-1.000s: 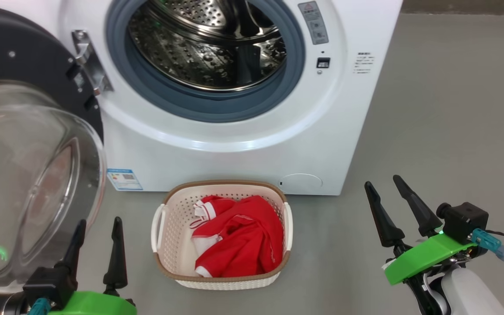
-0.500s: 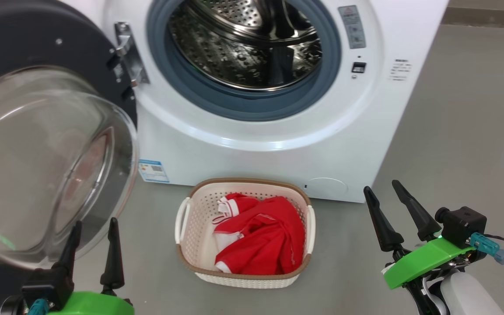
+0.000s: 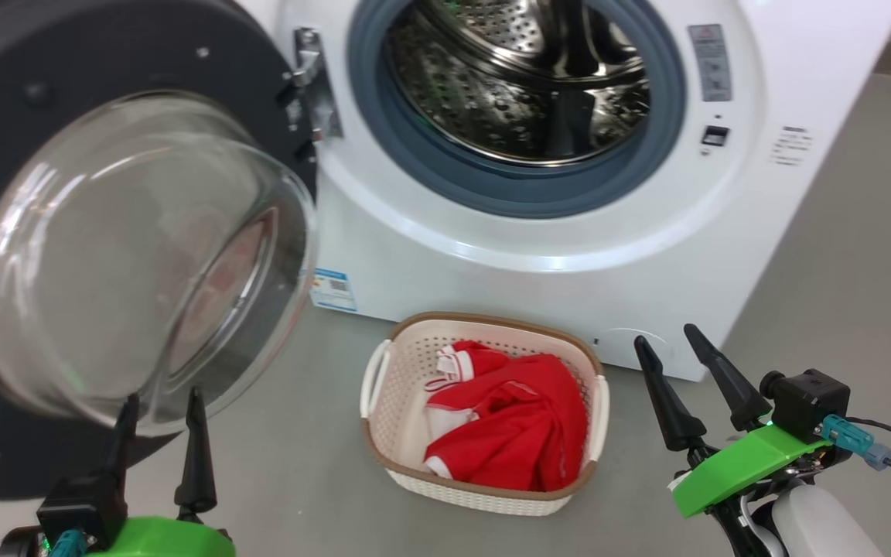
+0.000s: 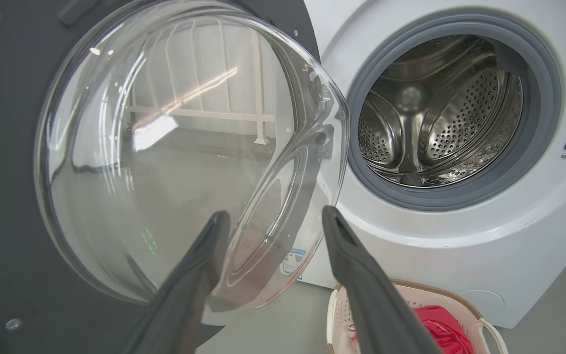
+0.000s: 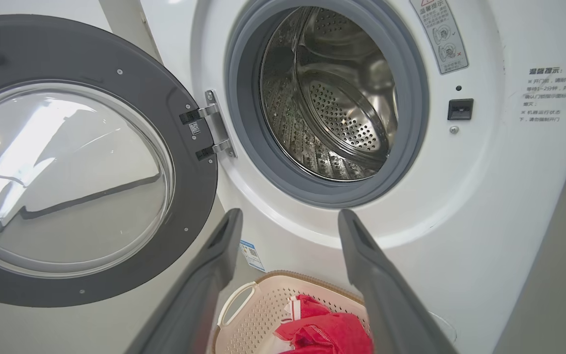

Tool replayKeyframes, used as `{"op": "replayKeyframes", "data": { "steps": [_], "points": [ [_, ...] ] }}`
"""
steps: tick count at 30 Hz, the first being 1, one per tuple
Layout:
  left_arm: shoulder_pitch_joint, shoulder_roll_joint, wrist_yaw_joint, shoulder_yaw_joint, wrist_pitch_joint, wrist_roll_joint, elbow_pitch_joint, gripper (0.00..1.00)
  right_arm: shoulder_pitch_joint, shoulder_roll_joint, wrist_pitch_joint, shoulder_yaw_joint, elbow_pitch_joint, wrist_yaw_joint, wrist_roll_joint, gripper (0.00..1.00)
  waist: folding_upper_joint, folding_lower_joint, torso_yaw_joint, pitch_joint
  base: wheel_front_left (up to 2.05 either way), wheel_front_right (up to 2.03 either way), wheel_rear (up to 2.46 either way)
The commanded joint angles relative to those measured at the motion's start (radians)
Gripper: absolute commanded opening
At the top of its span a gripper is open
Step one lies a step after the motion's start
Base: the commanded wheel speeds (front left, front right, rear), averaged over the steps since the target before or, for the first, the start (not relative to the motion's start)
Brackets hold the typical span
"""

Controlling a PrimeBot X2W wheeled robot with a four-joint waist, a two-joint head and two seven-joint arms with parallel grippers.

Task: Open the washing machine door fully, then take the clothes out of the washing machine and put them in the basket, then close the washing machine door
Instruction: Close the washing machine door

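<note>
Washing machine door (image 3: 128, 255): swung wide on its hinge (image 3: 310, 93), on my left of the opening, glass bowl (image 3: 151, 193) facing me. Reads as fully open, so step 1 looks done.

Clothes (image 3: 515, 425): red garment w/ white trim, bunched in the basket (image 3: 484, 319), mostly toward its right side. Basket sits on the floor (image 3: 840, 271) just in front of the washing machine (image 3: 507, 263), below the opening. Prob. parked there for a short drop from drum to basket. Drum (image 3: 523, 85) shows bare perforated steel in both wrist views, no fabric seen. Step 2 done, as far as I can judge.

L gripper (image 3: 163, 396): jaws apart, nothing between them, fingers pointing up at the bowl's lower edge, near it. Whether they touch it, can't tell.

R gripper (image 3: 663, 336): jaws apart, empty, right of the basket, near the machine's lower right corner, clear of the door's path.

Left to do: close door. L arm is nearest, so I'd push w/ it. Bowl is curved and slick, so the black rim (image 3: 105, 46) seems the safer contact. Door should pass above the basket.
</note>
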Motion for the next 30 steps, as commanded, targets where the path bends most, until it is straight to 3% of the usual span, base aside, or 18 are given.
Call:
{"op": "replayKeyframes", "data": {
  "steps": [1,14,30],
  "points": [
    [-0.009,0.026,0.01,0.034,-0.003,0.007,-0.018,1.0,0.006,-0.002,-0.005,0.022,-0.021,0.003,0.008,1.0,0.0,0.0,0.039,-0.004,0.0,0.0,0.0],
    [0.01,0.025,0.039,0.036,0.003,0.001,-0.022,1.0,0.013,0.001,-0.005,0.042,-0.013,0.003,0.011,1.0,0.0,0.0,0.144,-0.02,0.0,0.0,0.0],
    [0.029,0.037,0.065,0.04,0.011,-0.001,-0.039,1.0,0.014,0.003,-0.005,0.053,-0.012,0.003,0.016,1.0,0.0,0.0,0.183,-0.02,0.0,0.0,0.0]
  ]
}}
